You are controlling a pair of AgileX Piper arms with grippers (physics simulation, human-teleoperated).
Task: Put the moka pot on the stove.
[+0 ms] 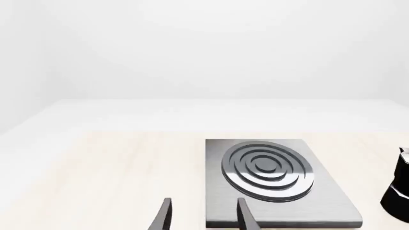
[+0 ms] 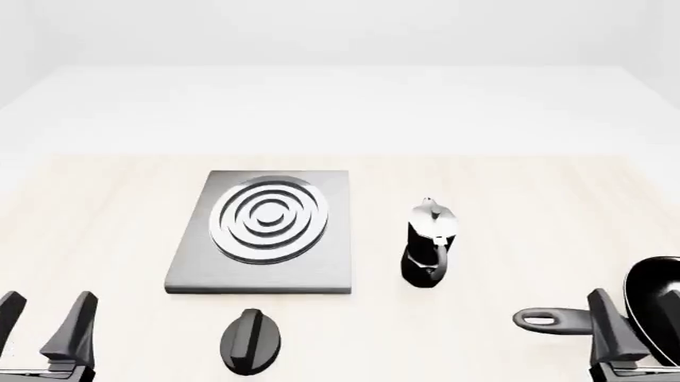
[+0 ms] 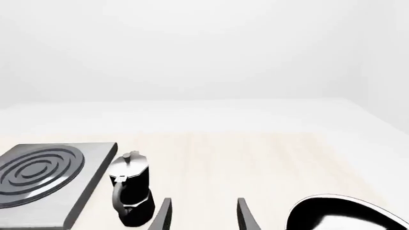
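Since the moka pot [image 2: 429, 243] stands upright on the table just right of the stove [image 2: 266, 232], not touching it, the step is the first reach; right gripper [image 2: 638, 334] is nearer, fingers apart and holding nothing; left gripper [image 2: 43, 318] likewise apart, idle. I'd bring the right one in low at the waist, clear of the frying pan [image 2: 638, 298] handle, and keep the pot vertical; the knob [image 2: 251, 341] is out of the path.

Bare tabletop [image 2: 510, 207] around the upright moka pot [image 2: 429, 243]; stove [image 2: 266, 231] left, frying pan [image 2: 648, 306] right.
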